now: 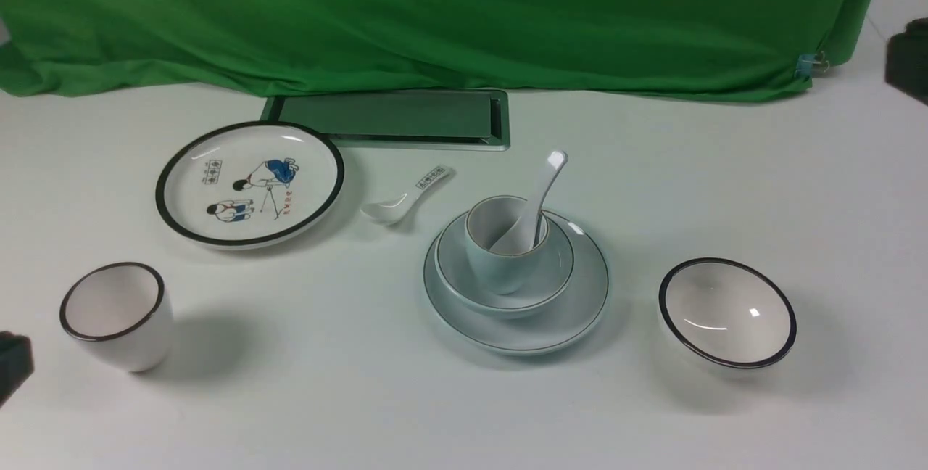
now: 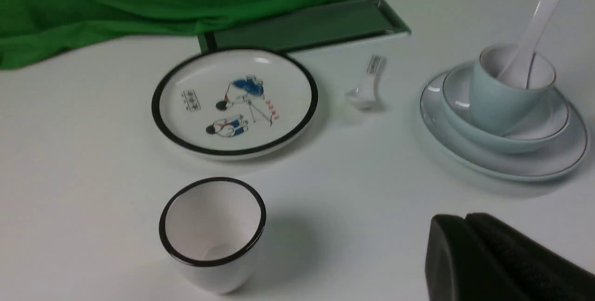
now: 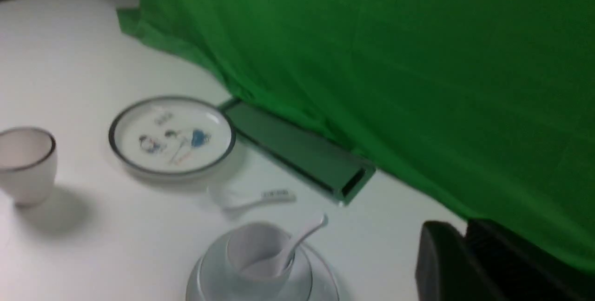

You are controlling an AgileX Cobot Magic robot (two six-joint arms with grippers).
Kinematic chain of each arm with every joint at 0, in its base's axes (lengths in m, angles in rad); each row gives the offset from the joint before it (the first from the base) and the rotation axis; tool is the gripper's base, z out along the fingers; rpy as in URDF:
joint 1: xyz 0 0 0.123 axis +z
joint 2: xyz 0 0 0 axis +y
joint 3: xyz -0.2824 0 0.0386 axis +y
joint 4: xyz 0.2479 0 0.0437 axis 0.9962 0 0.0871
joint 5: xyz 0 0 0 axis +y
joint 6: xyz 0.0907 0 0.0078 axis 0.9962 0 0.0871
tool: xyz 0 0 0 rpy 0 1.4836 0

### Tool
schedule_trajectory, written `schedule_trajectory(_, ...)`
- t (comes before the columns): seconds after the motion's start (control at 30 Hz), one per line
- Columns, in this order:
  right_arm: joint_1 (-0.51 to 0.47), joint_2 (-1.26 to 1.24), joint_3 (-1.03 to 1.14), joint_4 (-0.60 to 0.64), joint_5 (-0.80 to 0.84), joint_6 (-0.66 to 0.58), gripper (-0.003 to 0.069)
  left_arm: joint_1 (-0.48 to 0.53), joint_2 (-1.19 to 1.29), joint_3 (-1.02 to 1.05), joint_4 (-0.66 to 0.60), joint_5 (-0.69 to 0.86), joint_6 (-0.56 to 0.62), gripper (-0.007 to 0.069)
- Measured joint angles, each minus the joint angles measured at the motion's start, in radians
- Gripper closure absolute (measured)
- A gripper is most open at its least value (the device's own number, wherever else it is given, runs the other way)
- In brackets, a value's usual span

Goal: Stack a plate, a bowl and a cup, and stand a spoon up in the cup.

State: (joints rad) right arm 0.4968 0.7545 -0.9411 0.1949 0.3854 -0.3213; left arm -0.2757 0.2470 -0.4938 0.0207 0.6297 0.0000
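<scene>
Left pincer [image 2: 465, 226]: closed and empty, far left of the plate [image 1: 589, 299], high above the table, on the same side as a black-rimmed cup [image 1: 116, 318]. Also left of the plate are a cartoon plate [image 1: 250, 183] and a small spoon [image 1: 406, 198]. On the plate sits the bowl [image 1: 557, 267], the cup [image 1: 496, 267] inside it, and the spoon [image 1: 542, 191] standing in the cup. To the right is a black-rimmed bowl [image 1: 727, 314]. Right pincer [image 3: 465, 236]: almost closed.

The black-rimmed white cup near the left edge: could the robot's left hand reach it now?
Likely yes: the left hand hangs high above the table with nothing between it and the black-rimmed cup, though it is shut and must open first.
</scene>
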Motion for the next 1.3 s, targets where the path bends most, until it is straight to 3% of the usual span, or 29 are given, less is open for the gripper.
schedule_trajectory(0.1,0.000,-0.102,0.104,0.009,-0.124,-0.003,0.0559,0.000,-0.094,0.042,-0.012,-0.003,0.000,0.0661)
schedule_trajectory(0.2,0.000,-0.140,0.143,0.009,-0.145,-0.010,0.0557,0.000,-0.123,0.049,-0.015,-0.003,0.000,0.0660)
schedule_trajectory(0.87,0.000,-0.151,0.194,0.009,-0.116,-0.007,0.0499,0.001,-0.127,0.052,-0.021,0.002,0.000,0.0656)
schedule_trajectory(1.1,-0.032,-0.244,0.282,-0.023,-0.272,0.167,0.0489,0.005,-0.127,0.052,-0.014,0.003,0.000,0.0656)
schedule_trajectory(1.3,-0.087,-0.330,0.391,-0.022,-0.285,0.182,0.0518,0.005,-0.127,0.052,-0.012,0.003,0.000,0.0656)
